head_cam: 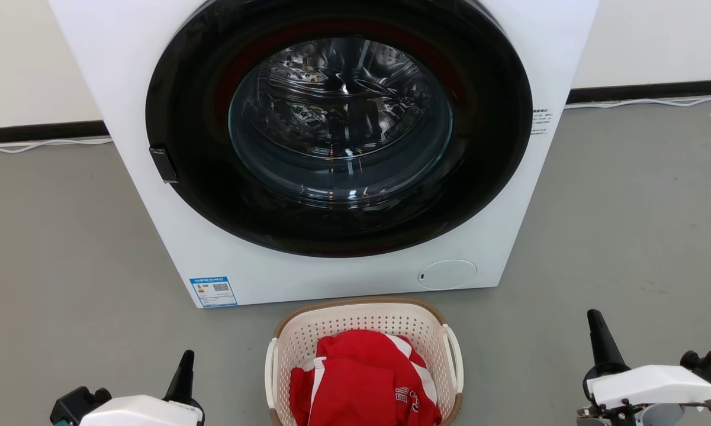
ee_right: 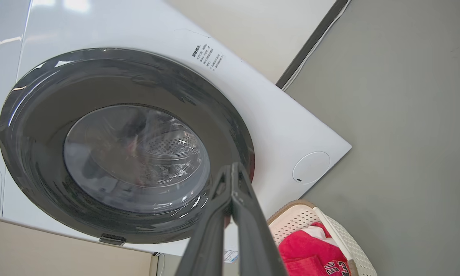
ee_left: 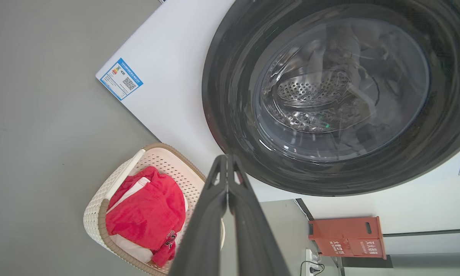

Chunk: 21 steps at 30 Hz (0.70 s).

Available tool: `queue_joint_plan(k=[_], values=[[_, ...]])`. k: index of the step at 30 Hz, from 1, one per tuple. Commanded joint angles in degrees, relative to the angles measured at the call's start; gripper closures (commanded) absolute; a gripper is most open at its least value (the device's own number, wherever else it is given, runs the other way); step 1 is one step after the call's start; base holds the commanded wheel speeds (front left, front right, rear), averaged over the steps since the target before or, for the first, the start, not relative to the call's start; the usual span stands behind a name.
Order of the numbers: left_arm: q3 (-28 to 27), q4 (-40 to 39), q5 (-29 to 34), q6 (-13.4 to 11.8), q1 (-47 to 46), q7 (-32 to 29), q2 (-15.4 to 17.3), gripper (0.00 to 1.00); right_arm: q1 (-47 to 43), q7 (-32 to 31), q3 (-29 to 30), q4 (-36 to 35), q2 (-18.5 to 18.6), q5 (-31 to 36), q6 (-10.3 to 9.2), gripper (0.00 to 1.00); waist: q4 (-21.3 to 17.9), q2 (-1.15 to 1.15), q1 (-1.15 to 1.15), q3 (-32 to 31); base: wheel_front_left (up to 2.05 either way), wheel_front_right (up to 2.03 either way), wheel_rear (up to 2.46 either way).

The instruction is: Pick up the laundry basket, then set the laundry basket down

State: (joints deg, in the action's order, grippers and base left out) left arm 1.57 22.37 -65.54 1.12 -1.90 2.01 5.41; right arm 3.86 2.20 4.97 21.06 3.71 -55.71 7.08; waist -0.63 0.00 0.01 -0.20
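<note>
The laundry basket [head_cam: 331, 322], cream-white and perforated with a brown rim and white side handles, stands on the grey floor just in front of the washing machine [head_cam: 124, 89]. Red and white clothing [head_cam: 364, 378] fills it. My left gripper [head_cam: 186, 358] is low at the left, well clear of the basket, its fingers pressed together and holding nothing. My right gripper [head_cam: 595, 316] stands to the right of the basket, also shut and empty. The left wrist view has the basket [ee_left: 99, 203] left of the shut fingers [ee_left: 228, 157]. In the right wrist view the basket [ee_right: 302, 220] lies right of the shut fingers [ee_right: 233, 166].
The washing machine's round dark door [head_cam: 338, 124] is closed, close behind the basket. White cables [head_cam: 41, 144] run along the wall's dark skirting. A red box [ee_left: 346, 237] and a power strip [ee_left: 310, 260] sit by the wall in the left wrist view. Grey floor [head_cam: 627, 225] spreads either side.
</note>
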Motion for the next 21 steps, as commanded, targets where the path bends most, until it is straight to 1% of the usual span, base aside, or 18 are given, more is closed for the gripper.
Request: queue_joint_plan(k=[1, 20, 21], values=[[-1.75, -1.97, -1.73, 0.87, -3.19, -0.45, 0.32, 1.00, 2.16, -0.64, -0.57, -2.07, 0.27, -2.12, 0.25, 1.00, 0.02, 0.00, 0.00, 0.01, 0.00, 0.00, 0.00], [-4.34, -4.55, -11.87, 3.11, -3.64, -3.74, -0.84, 1.00, 2.23, -3.93, 0.30, -4.09, -0.18, -16.12, 0.31, 1.00, 0.27, 0.00, 0.00, 0.16, 0.00, 0.00, 0.00], [-4.34, -4.55, -11.87, 3.11, -3.64, -3.74, -0.84, 1.00, 2.23, -3.93, 0.30, -4.09, -0.18, -16.12, 0.31, 1.00, 0.27, 0.00, 0.00, 0.16, 0.00, 0.00, 0.00]])
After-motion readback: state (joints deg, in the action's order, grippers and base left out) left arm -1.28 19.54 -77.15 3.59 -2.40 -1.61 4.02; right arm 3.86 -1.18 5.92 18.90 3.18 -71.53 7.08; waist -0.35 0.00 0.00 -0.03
